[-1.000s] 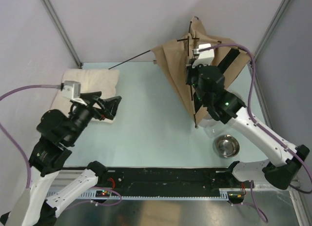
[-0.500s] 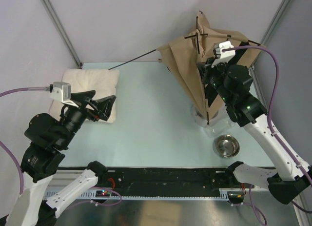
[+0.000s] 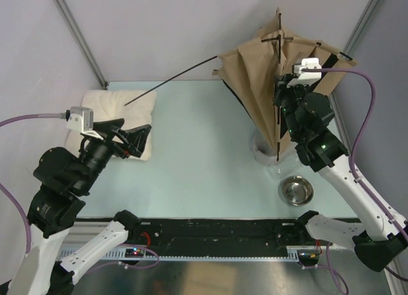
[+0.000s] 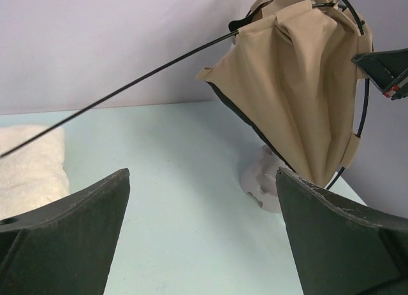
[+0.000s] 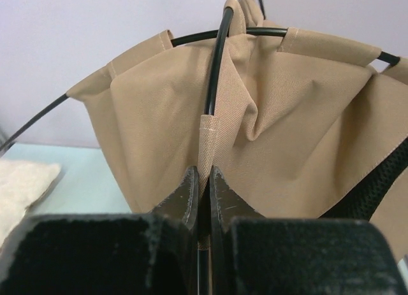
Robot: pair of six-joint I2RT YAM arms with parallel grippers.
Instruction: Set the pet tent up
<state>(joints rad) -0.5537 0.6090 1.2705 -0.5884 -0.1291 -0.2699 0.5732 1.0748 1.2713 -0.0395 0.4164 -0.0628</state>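
The pet tent (image 3: 258, 85) is tan fabric on thin dark poles, held up collapsed at the back right; it also shows in the left wrist view (image 4: 299, 97) and the right wrist view (image 5: 268, 129). One long dark pole (image 3: 169, 80) juts out leftward over the table toward the cushion. My right gripper (image 5: 204, 180) is shut on a fabric-sleeved pole of the tent, and shows from above (image 3: 279, 104). My left gripper (image 4: 201, 199) is open and empty above the table at the left, near the cushion (image 3: 134, 134).
A fluffy cream cushion (image 3: 121, 113) lies at the back left. A pale plastic piece (image 3: 261, 151) sits on the table under the tent. A steel bowl (image 3: 296, 190) stands at the front right. Walls close the back and sides.
My right arm has lifted the tent and carried it to the right and back. The long pole has risen with it. My left arm pulled back earlier and is now still.
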